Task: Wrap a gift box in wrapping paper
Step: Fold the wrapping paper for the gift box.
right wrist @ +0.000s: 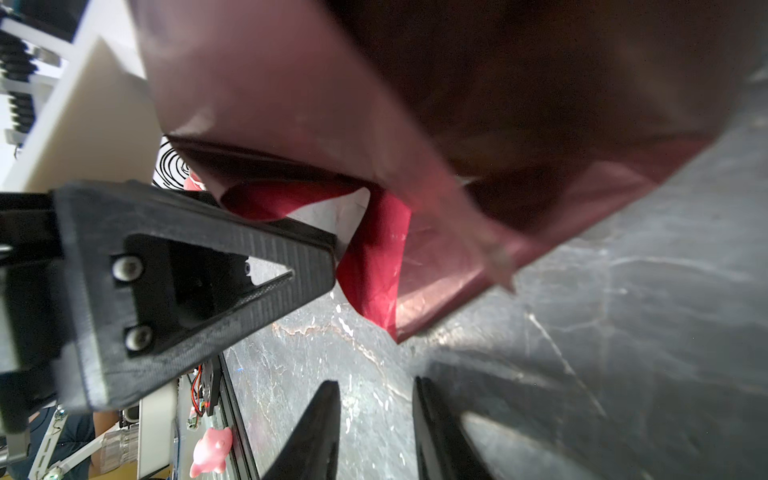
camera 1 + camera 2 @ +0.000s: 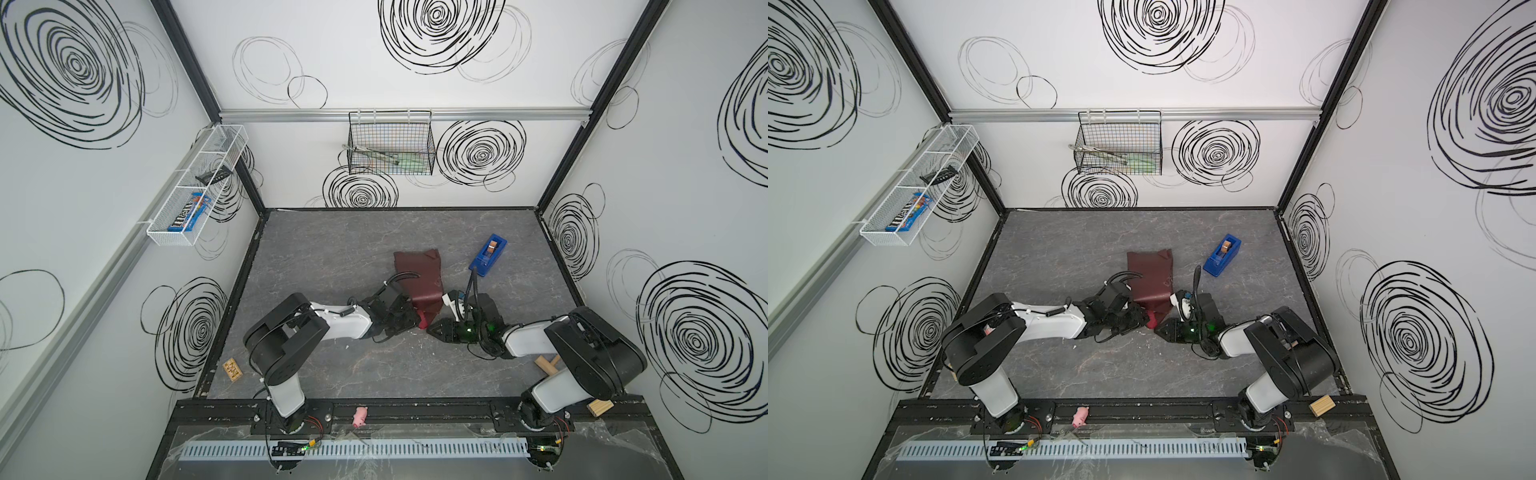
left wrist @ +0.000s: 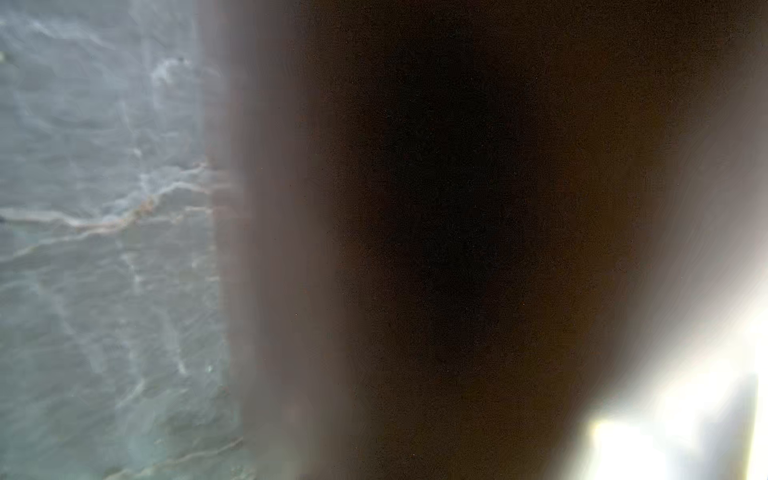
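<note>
Two arms meet at the wrapping paper mid-table.
Your right gripper stands parted and empty above the table, just beside the paper's raised near corner. Your left gripper sits against that red fold; you cannot tell whether it grips. A blue tape dispenser lies nearby.

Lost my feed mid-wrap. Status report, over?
Right gripper open, empty, beside the wrapping paper's near corner. Left gripper at paper's near edge, grip unclear. Gift box out of sight; paper folded up at its near end. Tape dispenser stands apart.
</note>
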